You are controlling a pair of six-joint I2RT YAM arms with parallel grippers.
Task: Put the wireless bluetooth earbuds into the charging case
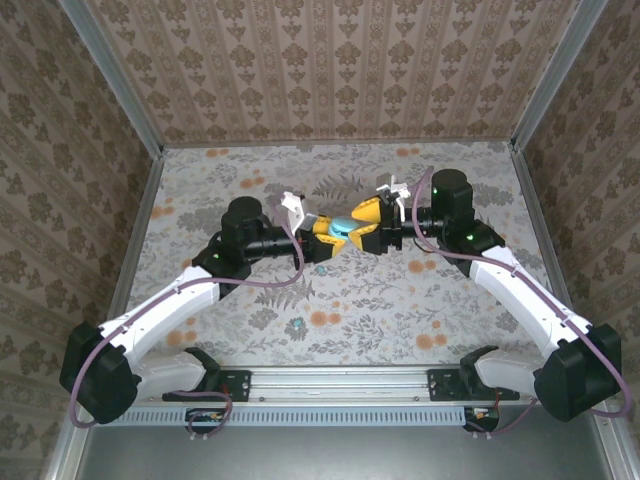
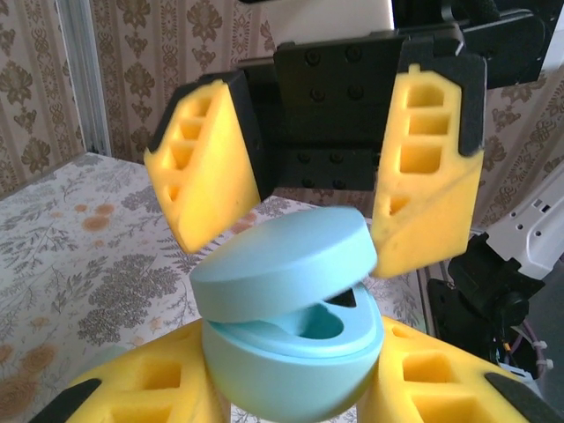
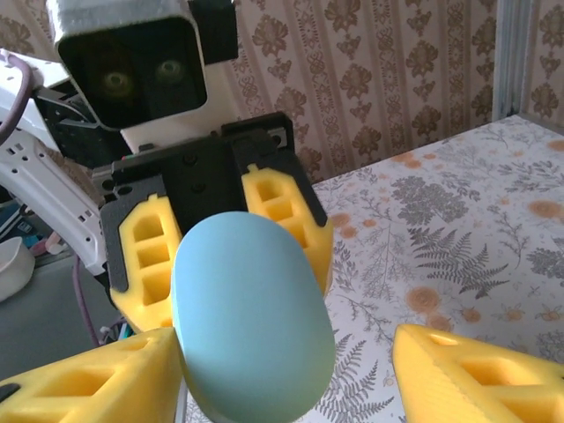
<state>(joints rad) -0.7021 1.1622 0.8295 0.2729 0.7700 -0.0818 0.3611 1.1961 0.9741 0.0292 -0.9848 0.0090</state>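
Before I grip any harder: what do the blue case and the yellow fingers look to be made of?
The case is probably hard moulded plastic in a matte pale teal: the colour is even, the sheen soft and the lid edge crisp. The yellow fingers look like foam or rough printed plastic, with a grainy, dull surface and open rectangular pockets. The look leaves open which of the two it is.
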